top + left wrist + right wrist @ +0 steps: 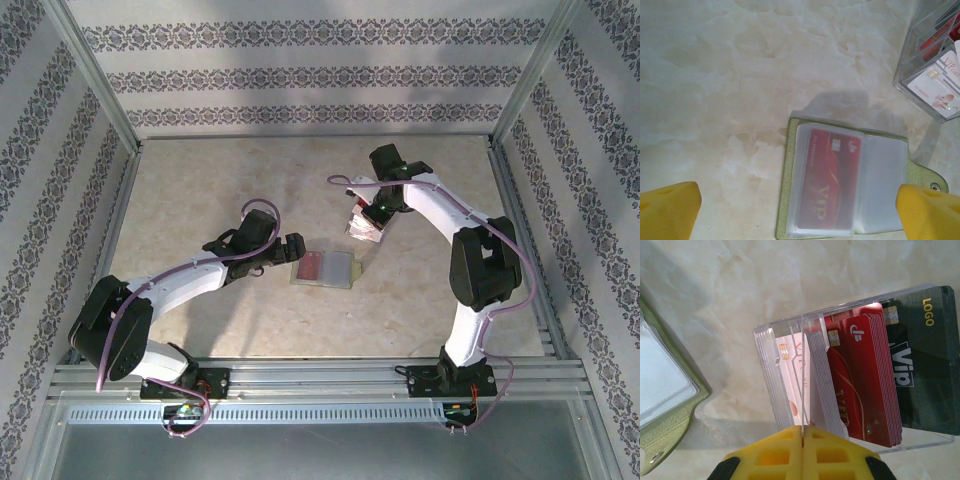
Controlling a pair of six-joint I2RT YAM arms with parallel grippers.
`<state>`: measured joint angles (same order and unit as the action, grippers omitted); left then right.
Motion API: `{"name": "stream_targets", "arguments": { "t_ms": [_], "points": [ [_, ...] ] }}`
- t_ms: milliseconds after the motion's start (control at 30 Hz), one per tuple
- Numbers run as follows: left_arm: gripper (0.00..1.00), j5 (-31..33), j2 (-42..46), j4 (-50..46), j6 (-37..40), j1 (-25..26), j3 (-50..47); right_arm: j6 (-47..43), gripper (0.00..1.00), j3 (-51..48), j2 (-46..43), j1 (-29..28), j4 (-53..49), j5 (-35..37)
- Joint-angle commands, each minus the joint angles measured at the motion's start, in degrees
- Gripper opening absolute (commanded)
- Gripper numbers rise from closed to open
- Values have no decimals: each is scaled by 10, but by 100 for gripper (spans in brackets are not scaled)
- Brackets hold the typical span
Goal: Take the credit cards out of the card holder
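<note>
Left wrist view: the left gripper has its jaws spread as wide as they go, one yellow fingertip at each lower corner, nothing between them but air. They straddle the card holder, which lies opened flat on the marble table, olive cover down, clear pockets up. One red card sits in the left pocket; the pocket beside it looks empty. Beyond, at upper right, stands a clear plastic box with cards in it.

Right wrist view: the right gripper has its jaws pressed together over the box. Cannot tell whether a thin card is nipped between them. The box carries white cards, a red stack and dark cards. The holder's corner lies well to the left.

Handling, judged:
- Card: light, stiff, glossy. Likely slippery under the pads.
- Pocket film: soft, will probably cling and drag on the card.
- Holder: light and floppy, so it may lift with the card unless pinned.
- Best hold: the card's short edge at the pocket mouth, pinched across its thickness.
</note>
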<state>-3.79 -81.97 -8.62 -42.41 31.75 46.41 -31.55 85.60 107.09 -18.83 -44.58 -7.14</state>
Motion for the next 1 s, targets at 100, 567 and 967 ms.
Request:
{"name": "stream_targets", "arguments": {
  "t_ms": [100,567,967],
  "points": [
    [100,8,5,-15,9,-10,10,-8,0,13,21,10,-16,-2],
    [100,-6,-5,-9,5,-16,19,-4,0,46,65,11,-44,-29],
    [100,-12,-3,-8,4,-18,21,19,25,60,47,9,-44,-18]
  ]
}}
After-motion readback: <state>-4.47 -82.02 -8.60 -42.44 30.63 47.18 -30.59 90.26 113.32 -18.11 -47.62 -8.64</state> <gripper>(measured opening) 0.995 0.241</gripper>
